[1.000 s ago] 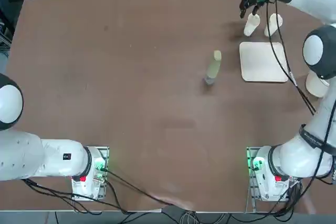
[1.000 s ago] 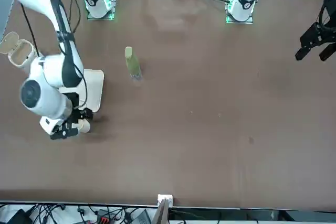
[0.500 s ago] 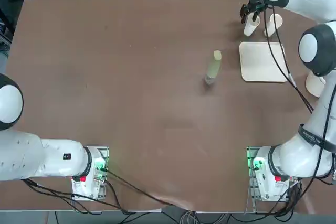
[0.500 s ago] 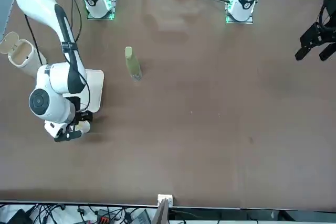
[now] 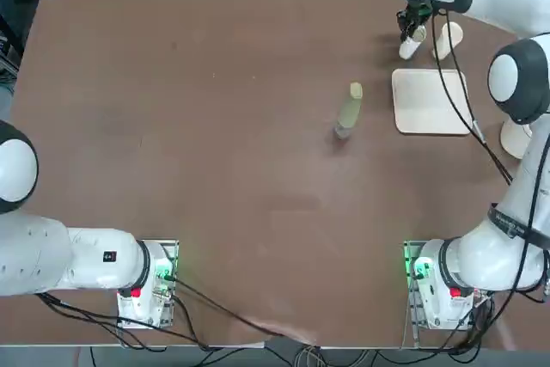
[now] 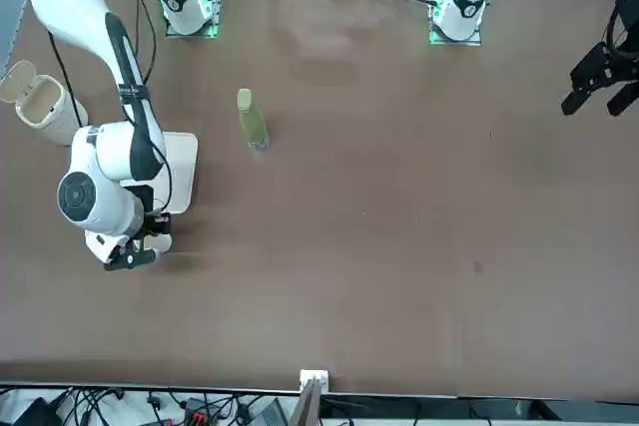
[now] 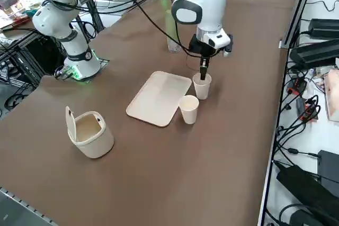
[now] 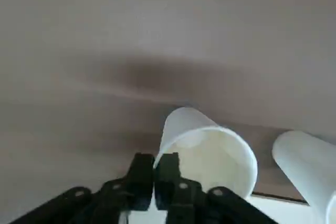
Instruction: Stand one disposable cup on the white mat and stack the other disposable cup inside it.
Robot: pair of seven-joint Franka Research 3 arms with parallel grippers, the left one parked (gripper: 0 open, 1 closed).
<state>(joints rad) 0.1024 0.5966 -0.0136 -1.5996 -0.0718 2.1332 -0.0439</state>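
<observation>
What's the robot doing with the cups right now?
Right gripper shut, fingers pinching the rim of one cup. Other cup beside it, both off the mat. Nothing in the way.

A broad brown desk (image 5: pixel 215 126) is seen filling the room's centre, evenly lit from above. Cables (image 7: pixel 296 104) and black power units (image 7: pixel 318 51) are strewn over the pale floor (image 7: pixel 323 130) along one edge; more wiring is bundled beyond the far edge.
</observation>
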